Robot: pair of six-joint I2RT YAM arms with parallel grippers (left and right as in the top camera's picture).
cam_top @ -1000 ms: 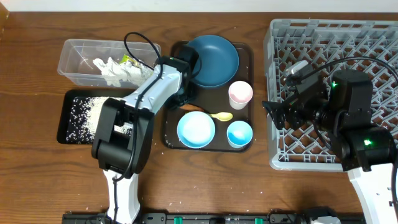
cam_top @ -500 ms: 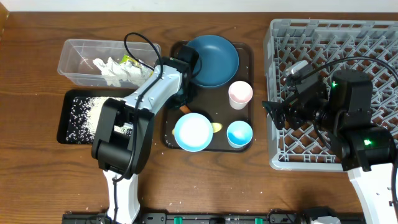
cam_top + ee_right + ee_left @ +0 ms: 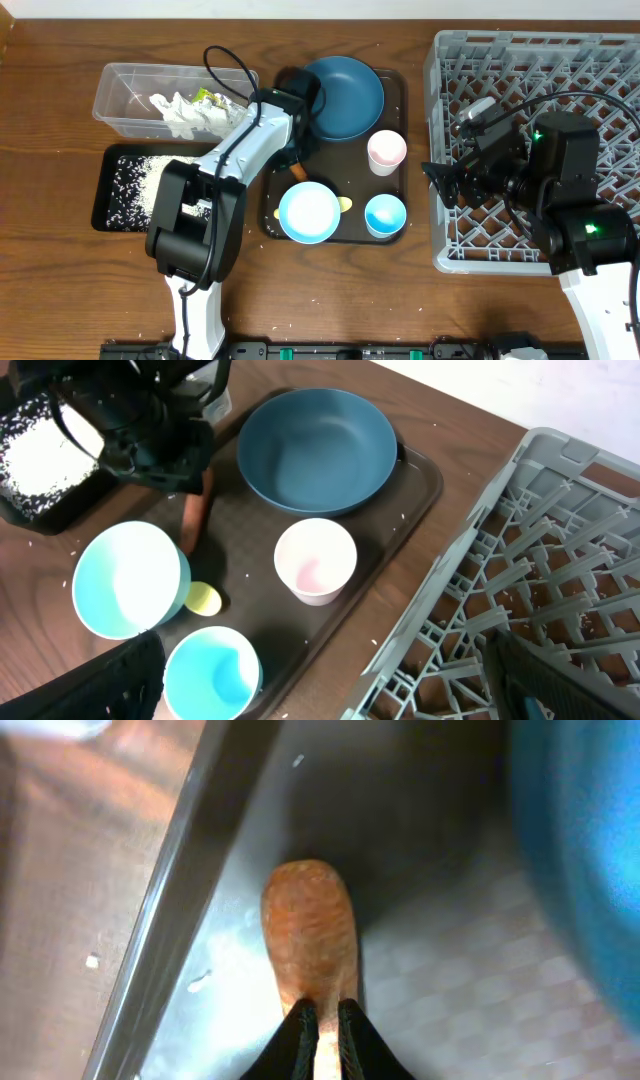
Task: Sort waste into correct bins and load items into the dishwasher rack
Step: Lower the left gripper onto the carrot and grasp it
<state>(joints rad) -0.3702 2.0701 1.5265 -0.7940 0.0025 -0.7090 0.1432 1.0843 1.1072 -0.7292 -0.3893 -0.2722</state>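
Note:
My left gripper is shut on the thin end of a small orange carrot, low over the left side of the brown serving tray. The carrot hangs just behind the light-blue bowl. The pale yellow spoon peeks out from under that bowl. On the same tray sit the dark-blue plate, pinkish cup and small blue cup. My right gripper is open and empty at the left edge of the grey rack.
A clear tub at the back left holds crumpled tissues and a yellow-green wrapper. In front of it a black tray holds white rice. Stray grains lie on the wood near the front edge.
The left gripper closed on the carrot. The light-blue bowl slid slightly toward the front left, and the spoon now lies mostly under its rim. The right arm stayed still.

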